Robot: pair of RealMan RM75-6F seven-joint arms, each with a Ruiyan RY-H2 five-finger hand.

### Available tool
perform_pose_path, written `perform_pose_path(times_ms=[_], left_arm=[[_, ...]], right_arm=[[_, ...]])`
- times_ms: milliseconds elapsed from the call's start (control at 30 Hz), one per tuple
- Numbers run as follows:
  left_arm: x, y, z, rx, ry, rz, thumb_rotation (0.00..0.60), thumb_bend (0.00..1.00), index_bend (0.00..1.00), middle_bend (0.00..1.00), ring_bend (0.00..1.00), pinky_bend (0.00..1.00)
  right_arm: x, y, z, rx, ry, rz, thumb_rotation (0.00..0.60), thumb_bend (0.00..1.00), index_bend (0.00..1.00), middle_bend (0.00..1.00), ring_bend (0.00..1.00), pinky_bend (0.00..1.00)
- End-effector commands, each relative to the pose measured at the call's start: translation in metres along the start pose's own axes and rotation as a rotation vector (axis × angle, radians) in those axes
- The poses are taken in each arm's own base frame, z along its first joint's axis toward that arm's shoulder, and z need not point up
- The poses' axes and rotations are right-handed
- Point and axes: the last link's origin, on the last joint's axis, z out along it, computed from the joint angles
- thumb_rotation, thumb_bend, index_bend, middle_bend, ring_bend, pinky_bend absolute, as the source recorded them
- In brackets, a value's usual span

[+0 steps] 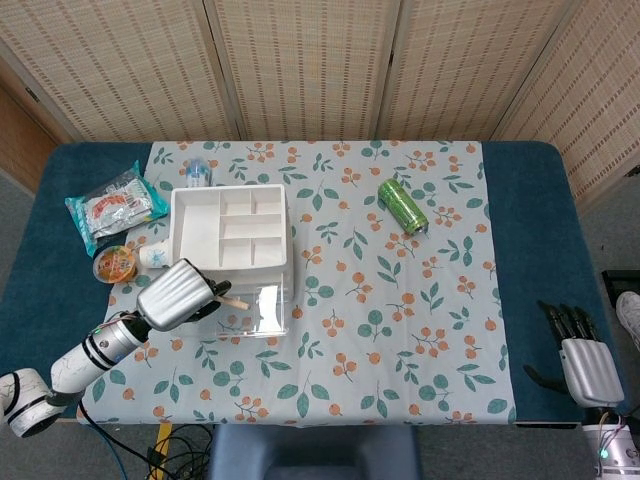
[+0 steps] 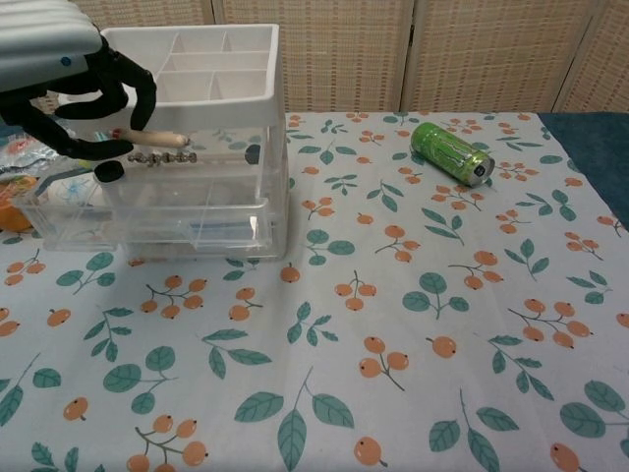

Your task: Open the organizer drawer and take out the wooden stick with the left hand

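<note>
Floral-cloth counter [image 1: 400, 330]. Left hand [image 2: 59, 74] grips wooden stick [image 2: 157, 139], raised before organizer [image 1: 232, 240] open drawer [image 2: 187, 221]. Right hand [image 1: 585, 365] far right of organizer, fingers apart, empty.

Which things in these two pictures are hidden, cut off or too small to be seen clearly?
- Wooden stick: its left end is hidden inside the left hand in the chest view; the head view shows only a small tip.
- Left hand: cut off by the top and left edges of the chest view.
- Right hand: absent from the chest view; in the head view, its spread fingers can be made out.
- Snack packet: print too small to read.
</note>
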Motion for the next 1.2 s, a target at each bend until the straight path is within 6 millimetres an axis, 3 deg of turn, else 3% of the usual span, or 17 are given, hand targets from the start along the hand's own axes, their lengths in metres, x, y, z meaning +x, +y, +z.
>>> perform_pose_path(times_ms=[33,800,1200], left_arm=[[0.003,-0.004,-0.012,0.038,0.004,0.014,0.600,0.36,0.55,0.88,0.96,1.00],[-0.022,-0.053,-0.114,0.455,-0.199,0.065,0.600,0.36,0.55,0.88,0.96,1.00],[-0.039,-0.049,-0.135,0.510,-0.322,0.062,0.600,0.36,0.55,0.88,0.96,1.00]], right_arm=[[0.000,-0.001,0.001,0.003,0.000,0.001,0.600,0.18,0.06,0.14,0.11,0.03],[-0.002,-0.004,0.004,0.033,-0.008,0.007,0.600,0.18,0.06,0.14,0.11,0.03],[-0.003,-0.005,0.004,0.042,-0.012,0.009,0.600,0.18,0.06,0.14,0.11,0.03]])
